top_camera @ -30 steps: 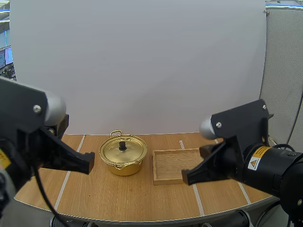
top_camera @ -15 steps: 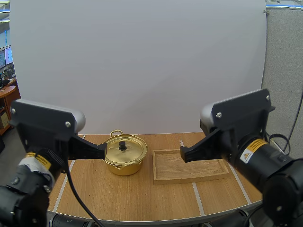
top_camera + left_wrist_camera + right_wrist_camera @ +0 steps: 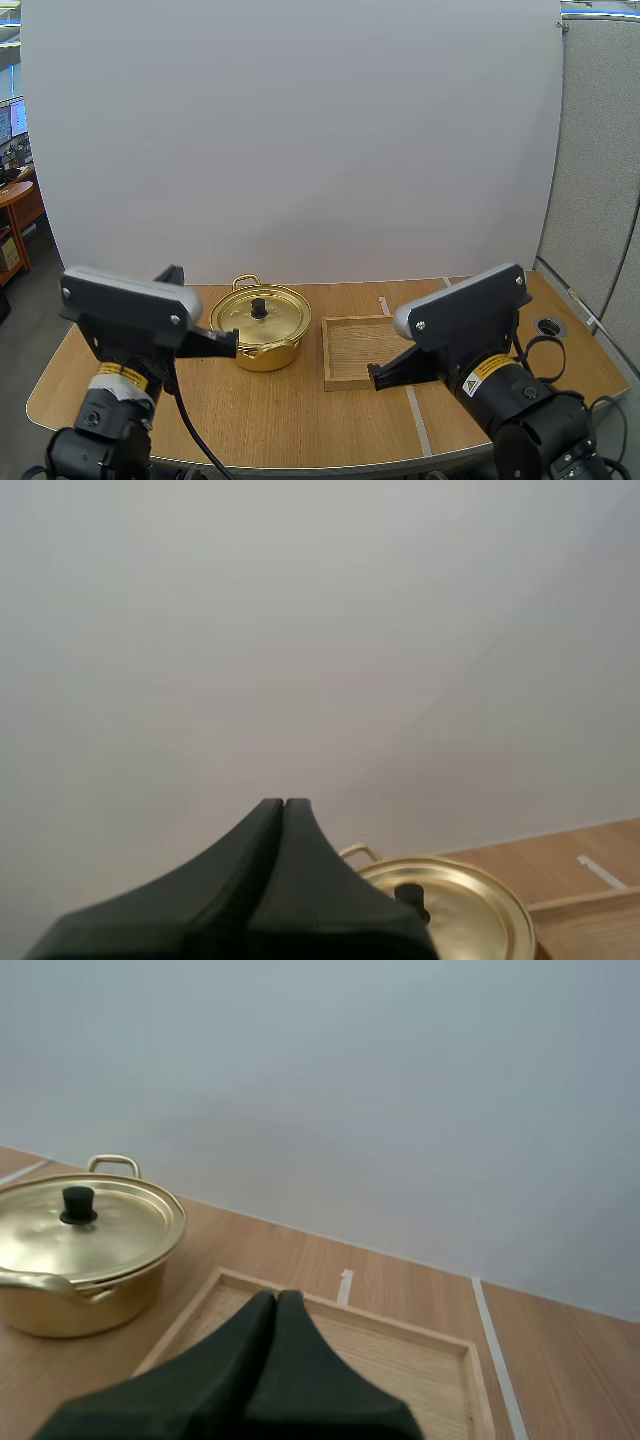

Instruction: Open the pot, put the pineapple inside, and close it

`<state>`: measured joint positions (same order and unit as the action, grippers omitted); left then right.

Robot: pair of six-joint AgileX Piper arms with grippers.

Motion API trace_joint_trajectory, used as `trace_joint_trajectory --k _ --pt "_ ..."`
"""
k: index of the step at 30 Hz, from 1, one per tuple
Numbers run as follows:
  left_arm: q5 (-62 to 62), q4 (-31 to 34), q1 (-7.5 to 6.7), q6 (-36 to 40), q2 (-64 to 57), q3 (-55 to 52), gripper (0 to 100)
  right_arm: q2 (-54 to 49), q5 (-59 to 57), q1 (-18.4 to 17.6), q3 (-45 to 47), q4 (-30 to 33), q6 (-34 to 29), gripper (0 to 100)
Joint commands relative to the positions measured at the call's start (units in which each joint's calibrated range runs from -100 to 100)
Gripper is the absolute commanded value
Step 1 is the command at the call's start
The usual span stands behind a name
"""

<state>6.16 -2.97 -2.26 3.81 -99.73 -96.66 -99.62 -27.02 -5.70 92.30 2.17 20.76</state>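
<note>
Gold pot (image 3: pixel 259 335), lid (image 3: pixel 245 318) on, on the tabletop (image 3: pixel 300 420) at 9 o'clock of the wooden tray (image 3: pixel 365 350), left gripper (image 3: pixel 283 810) pressed together facing the pot in its wrist view, right gripper (image 3: pixel 276 1300) pressed together over the tray's near edge.

Black arms (image 3: pixel 472 308), grey caps (image 3: pixel 404 321), yellow warning labels (image 3: pixel 470 386).

Glossy golden metal pot (image 3: pixel 259 331); matt wooden tray (image 3: pixel 350 377) and table (image 3: pixel 290 420).
</note>
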Motion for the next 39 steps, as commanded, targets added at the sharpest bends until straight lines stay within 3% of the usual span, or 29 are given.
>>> trace_joint_trajectory --k 1,5,11,19,24,30,39 --pt "-4.3 0.7 0.00 0.1 -0.3 -3.2 0 -0.4 4.1 2.8 2.4 -1.3 0.4 0" --pt "-3.6 0.3 0.00 0.5 -0.3 -3.3 0 -0.4 5.2 5.1 4.5 -4.5 0.4 0" --pt "-1.7 0.3 0.00 3.4 -0.3 -3.3 0 -0.4 9.6 5.5 7.7 -5.1 0.4 0" --pt "6.1 0.3 0.00 6.8 -0.3 -3.3 0 -0.4 4.8 5.5 7.7 -5.2 0.4 0" --pt "12.2 0.3 0.00 6.8 -0.3 -3.3 0 -0.4 -4.0 5.5 7.7 -5.2 0.4 0" --pt "22.3 0.3 0.00 6.8 -0.3 -3.3 0 -0.4 -4.0 5.5 7.7 -5.2 0.1 0" --pt "23.9 0.3 0.31 6.8 -0.3 -3.3 0 -0.4 -4.2 5.5 7.7 -5.2 -2.2 0"
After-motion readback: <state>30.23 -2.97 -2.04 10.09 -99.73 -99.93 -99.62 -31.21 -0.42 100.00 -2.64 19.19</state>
